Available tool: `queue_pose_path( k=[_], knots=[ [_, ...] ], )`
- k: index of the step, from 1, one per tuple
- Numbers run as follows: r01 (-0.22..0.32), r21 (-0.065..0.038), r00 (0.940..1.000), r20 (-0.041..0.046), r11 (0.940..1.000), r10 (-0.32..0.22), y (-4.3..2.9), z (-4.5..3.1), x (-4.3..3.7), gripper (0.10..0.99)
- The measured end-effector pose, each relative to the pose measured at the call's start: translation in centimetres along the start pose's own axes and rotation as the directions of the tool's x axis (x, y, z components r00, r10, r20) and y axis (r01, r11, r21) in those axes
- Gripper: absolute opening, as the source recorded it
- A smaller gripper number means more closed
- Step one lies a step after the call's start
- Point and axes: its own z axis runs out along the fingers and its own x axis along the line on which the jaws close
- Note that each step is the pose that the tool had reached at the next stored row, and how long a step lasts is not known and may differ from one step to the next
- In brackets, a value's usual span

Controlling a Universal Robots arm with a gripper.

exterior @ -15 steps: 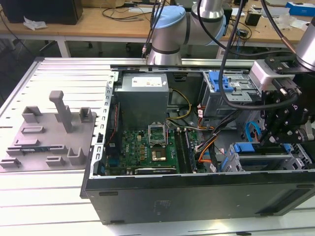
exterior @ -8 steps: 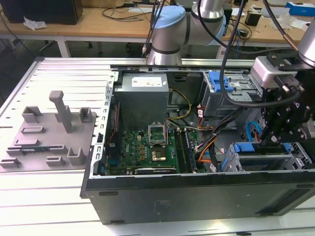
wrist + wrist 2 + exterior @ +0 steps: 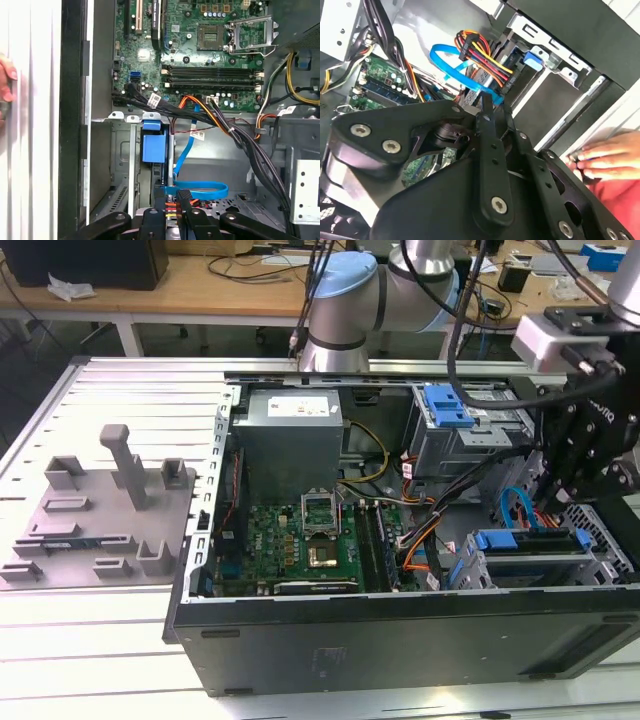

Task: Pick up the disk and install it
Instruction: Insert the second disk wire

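In both wrist views the gripper (image 3: 172, 200) has its 2 black fingers (image 3: 487, 120) drawn close together, with only a narrow slot between them, and nothing can be made out clamped there; the tips sit right at the looped blue data cable (image 3: 200, 189) and the bundle of red, yellow and black power wires (image 3: 482, 57). In the exterior view the gripper (image 3: 560, 495) hangs inside the open computer case (image 3: 400, 630), at that view's right, just above the drive cage. The disk (image 3: 530, 545) sits seated in that cage, its blue carrier frame showing, directly below the fingers. A person's hand (image 3: 605, 157) is over the white slatted table.
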Motion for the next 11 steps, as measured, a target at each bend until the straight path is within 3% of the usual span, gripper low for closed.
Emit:
queue_pose_path(
  k=[2,3,5,11],
  knots=[
    [0.001,-0.001,0.9993,-0.0363,1.0000,-0.001,0.25,-0.33,-0.75,0.106],
    [0.001,-0.001,0.9991,-0.0424,1.0000,-0.001,0.29,-0.37,-0.86,0.106],
    [0.001,-0.001,0.9989,-0.0470,1.0000,-0.001,0.35,-0.39,-0.89,0.106],
    [0.001,-0.001,0.9989,-0.0468,1.0000,-0.001,0.39,-0.39,-0.90,0.106]
  ],
)
